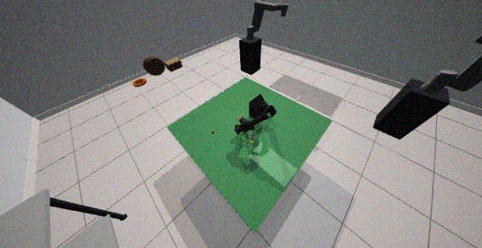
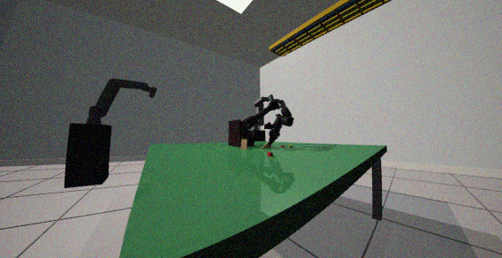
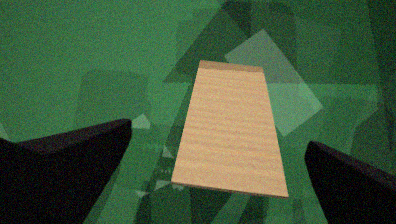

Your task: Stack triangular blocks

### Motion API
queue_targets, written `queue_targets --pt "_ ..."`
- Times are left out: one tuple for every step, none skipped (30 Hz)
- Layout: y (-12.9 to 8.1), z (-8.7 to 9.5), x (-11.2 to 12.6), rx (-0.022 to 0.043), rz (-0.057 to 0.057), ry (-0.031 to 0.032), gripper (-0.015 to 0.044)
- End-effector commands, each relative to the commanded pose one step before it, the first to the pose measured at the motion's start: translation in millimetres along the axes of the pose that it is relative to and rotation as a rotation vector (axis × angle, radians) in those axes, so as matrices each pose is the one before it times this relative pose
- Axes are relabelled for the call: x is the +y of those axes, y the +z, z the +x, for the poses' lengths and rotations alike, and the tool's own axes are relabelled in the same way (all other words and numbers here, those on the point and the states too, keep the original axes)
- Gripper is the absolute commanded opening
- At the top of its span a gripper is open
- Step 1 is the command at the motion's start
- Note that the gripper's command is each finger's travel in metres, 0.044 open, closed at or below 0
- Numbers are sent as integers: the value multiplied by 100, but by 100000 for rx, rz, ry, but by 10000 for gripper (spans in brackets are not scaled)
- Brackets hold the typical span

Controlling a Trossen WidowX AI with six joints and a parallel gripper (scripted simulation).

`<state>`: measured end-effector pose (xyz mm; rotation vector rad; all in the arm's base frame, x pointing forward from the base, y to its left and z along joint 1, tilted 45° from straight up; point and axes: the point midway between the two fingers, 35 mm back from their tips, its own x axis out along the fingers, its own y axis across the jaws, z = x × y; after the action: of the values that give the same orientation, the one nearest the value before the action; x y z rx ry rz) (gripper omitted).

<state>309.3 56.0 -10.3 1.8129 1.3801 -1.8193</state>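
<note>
My gripper (image 2: 268,147) (image 3: 218,138) is open, low over the table, with nothing held. In the wrist view a light wooden block (image 3: 230,127) lies between and beyond the spread fingers, with green gaps at both sides; its broad grained face is toward the camera. The same block (image 2: 265,145) shows as a small sloped shape at the fingertips in the exterior view, partly hidden by the gripper. Another tan block (image 1: 241,118) (image 2: 244,144) stands closer to the arm's base; its exact shape is too small to tell. In the top view the arm hides the fingertips and the first block.
The green table (image 1: 204,116) (image 2: 186,187) carries a small red cube (image 1: 213,132) (image 2: 270,154) apart from the blocks. A small red piece (image 1: 252,138) and a small yellowish piece (image 1: 251,142) lie on the other side of the gripper. The arm's dark base (image 1: 257,106) (image 2: 235,132) stands behind the blocks.
</note>
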Motion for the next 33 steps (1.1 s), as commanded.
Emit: queue_targets --pt "72 894 -208 11 373 -730 440" --pt "17 158 -20 2 0 -12 440" --pt "17 158 -21 2 0 -12 440" --pt "18 158 -22 2 0 -13 440" --pt "18 158 -22 2 0 -13 440" --pt "15 126 -18 2 0 -11 440" --pt "9 75 -11 1 0 -6 440" --pt "3 25 -4 0 0 -2 440" --pt "0 0 0 0 0 0 414" --pt "0 0 0 0 0 0 387" --pt "0 0 0 0 0 0 361" --pt "0 0 0 0 0 0 335" --pt "0 0 0 0 0 0 309" --pt "0 0 0 0 0 0 282" --pt "0 0 0 0 0 0 256" --pt "0 0 0 0 0 0 230" --pt "0 0 0 0 0 0 204" --pt "0 0 0 0 0 0 177" --pt "0 0 0 0 0 0 151" --pt "0 0 0 0 0 0 145" --pt "0 0 0 0 0 0 138" --pt "0 0 0 0 0 0 131" --pt "0 0 0 0 0 0 125" --pt "0 0 0 0 0 0 118" --pt "0 0 0 0 0 0 111" --pt "0 0 0 0 0 0 105" --pt "0 0 0 0 0 0 78" --pt "0 0 0 0 0 0 52" --pt "0 0 0 0 0 0 26" --pt "22 -42 6 -44 -39 46 0" --pt "68 -125 19 -132 -118 136 0" --pt "66 -120 18 -127 -113 129 0" --pt "26 -47 7 -50 -44 50 0"
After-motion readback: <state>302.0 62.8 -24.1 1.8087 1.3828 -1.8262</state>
